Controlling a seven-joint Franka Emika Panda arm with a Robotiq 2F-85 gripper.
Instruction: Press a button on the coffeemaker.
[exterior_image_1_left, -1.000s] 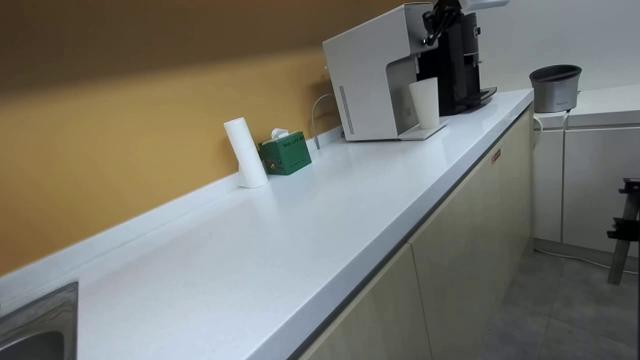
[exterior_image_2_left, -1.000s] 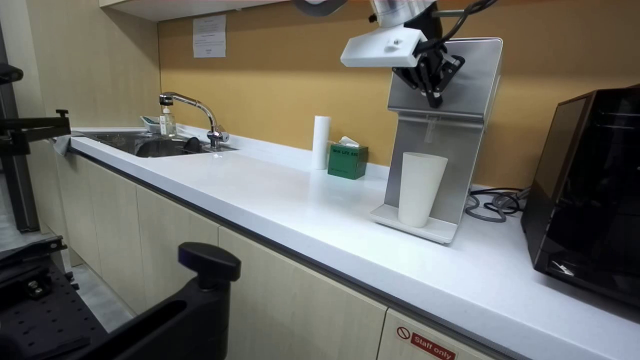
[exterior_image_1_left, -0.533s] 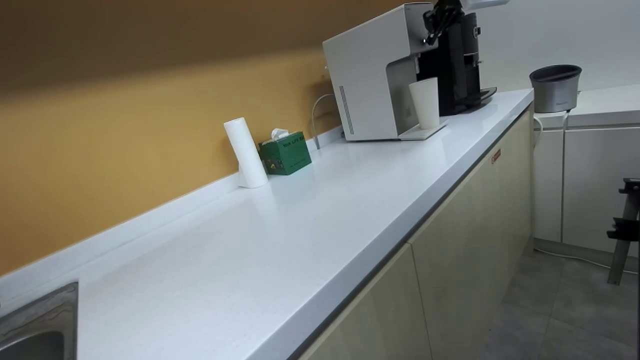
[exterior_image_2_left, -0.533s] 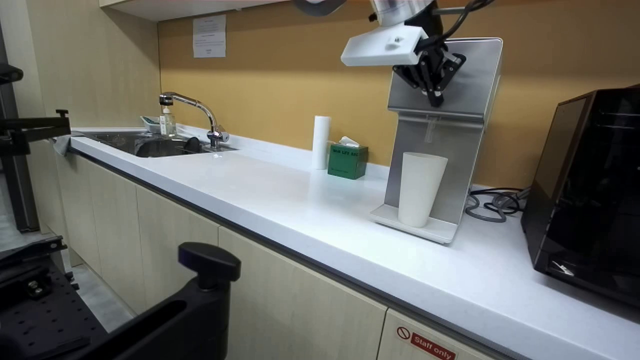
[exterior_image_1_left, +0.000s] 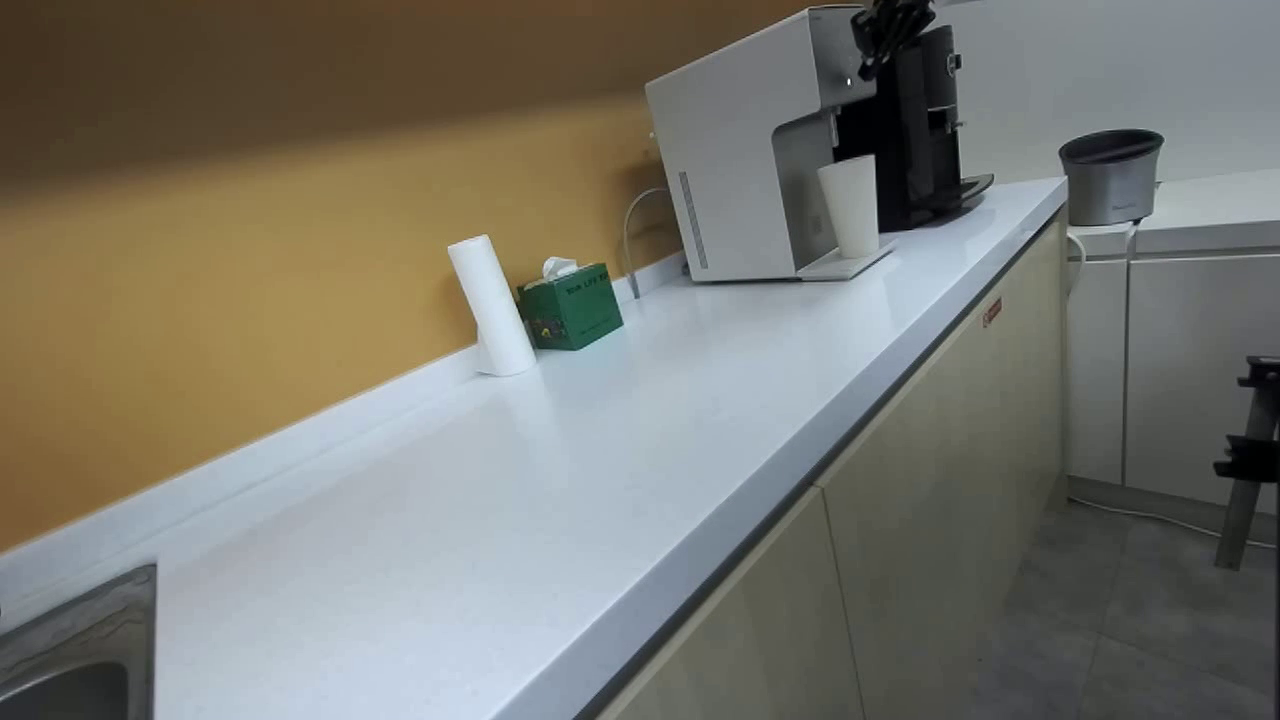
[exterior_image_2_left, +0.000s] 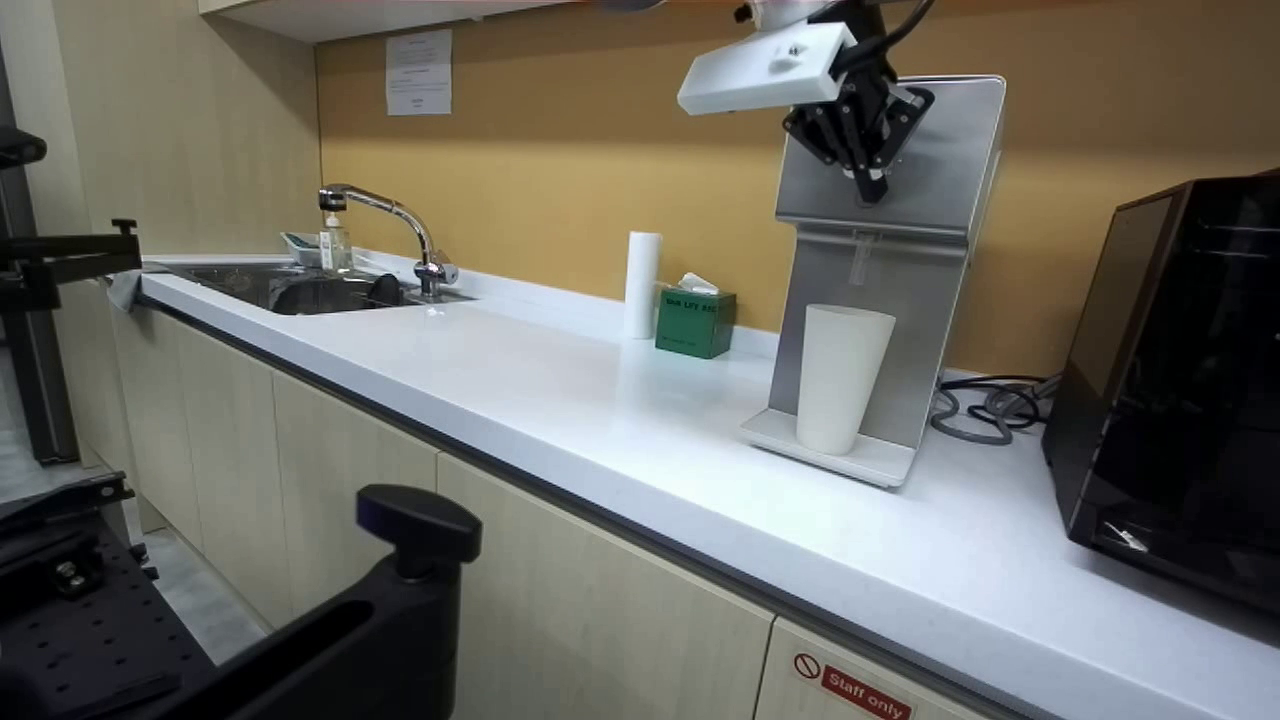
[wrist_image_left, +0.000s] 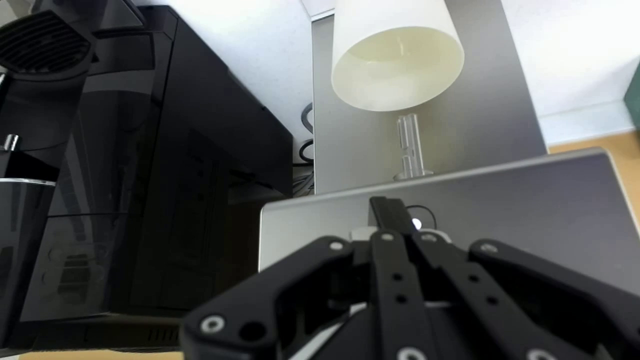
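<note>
The coffeemaker is a tall silver and white machine, seen in both exterior views (exterior_image_1_left: 750, 150) (exterior_image_2_left: 945, 150). In the wrist view its front panel (wrist_image_left: 525, 215) has a lit white dot (wrist_image_left: 416, 223) inside a dark ring, partly hidden by my fingers. My gripper (wrist_image_left: 387, 202) is shut and empty, its fingertips in front of the panel just beside the lit dot. The gripper also shows in both exterior views (exterior_image_1_left: 866, 74) (exterior_image_2_left: 872, 195), above the spout. I cannot tell whether the tips touch the panel.
A white cup (exterior_image_2_left: 840, 375) stands on the tray under the clear spout (wrist_image_left: 411, 145). A black machine (exterior_image_2_left: 1190, 400) stands close beside the coffeemaker, with cables (exterior_image_2_left: 990, 405) between them. A green tissue box (exterior_image_2_left: 695, 325) and a paper roll (exterior_image_2_left: 642, 285) are by the wall.
The gripper has risen a little in both exterior views and drawn slightly back from the panel in the last half second. It stays shut. The cup and machines have not moved.
</note>
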